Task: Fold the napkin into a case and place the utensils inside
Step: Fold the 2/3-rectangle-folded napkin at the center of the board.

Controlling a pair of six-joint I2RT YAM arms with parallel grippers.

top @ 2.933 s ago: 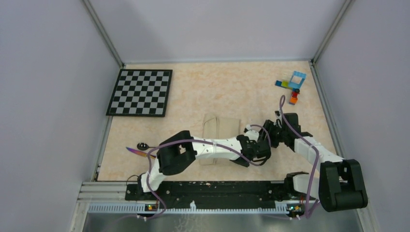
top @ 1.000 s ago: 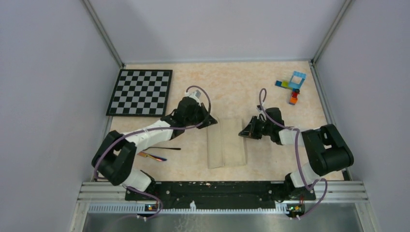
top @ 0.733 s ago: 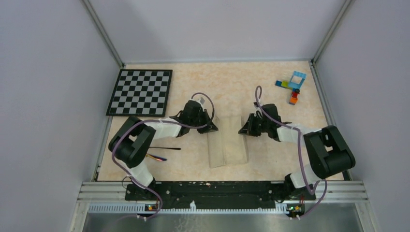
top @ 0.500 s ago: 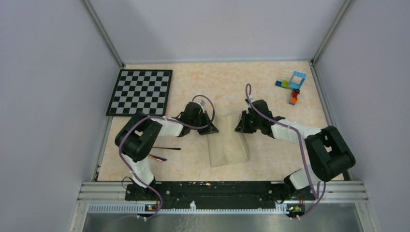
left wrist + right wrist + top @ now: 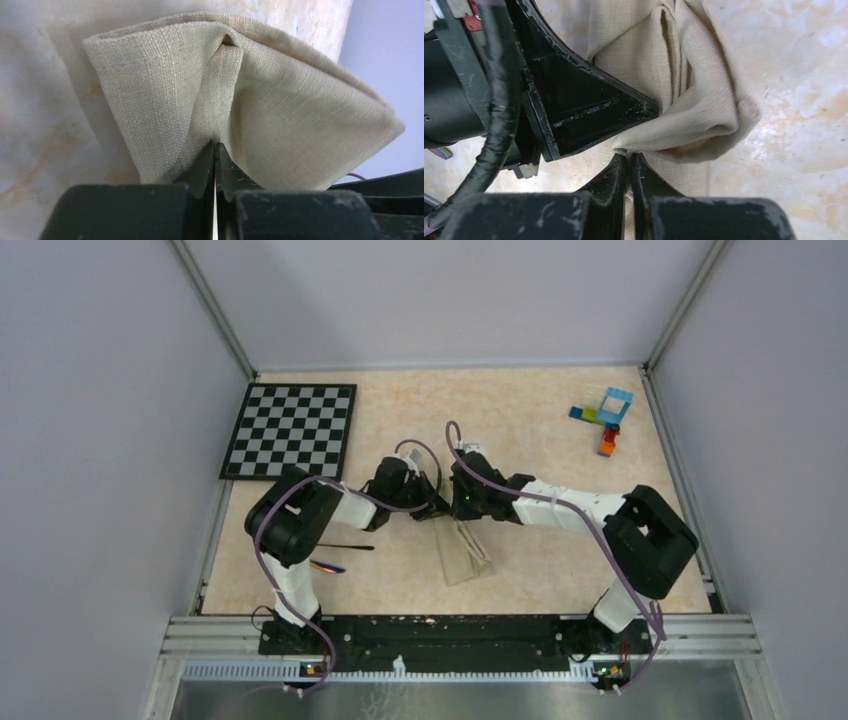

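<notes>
Top: beige marbled table (image 5: pixel 520 410), grey walls (image 5: pixel 450 300). The napkin (image 5: pixel 462 552) lies mid-table, bunched narrow, far end covered by left arm (image 5: pixel 395 490) and right arm (image 5: pixel 540 505). The utensils (image 5: pixel 340 548) are left of it.
Left wrist: left gripper (image 5: pixel 215 150) clamped on napkin fold.
Right wrist: right gripper (image 5: pixel 626 160) pinching cloth edge, just beside left gripper.

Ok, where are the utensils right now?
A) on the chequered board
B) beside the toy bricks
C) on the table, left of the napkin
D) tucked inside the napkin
C: the utensils lie out on the table, left of the napkin, not inside it.
</notes>
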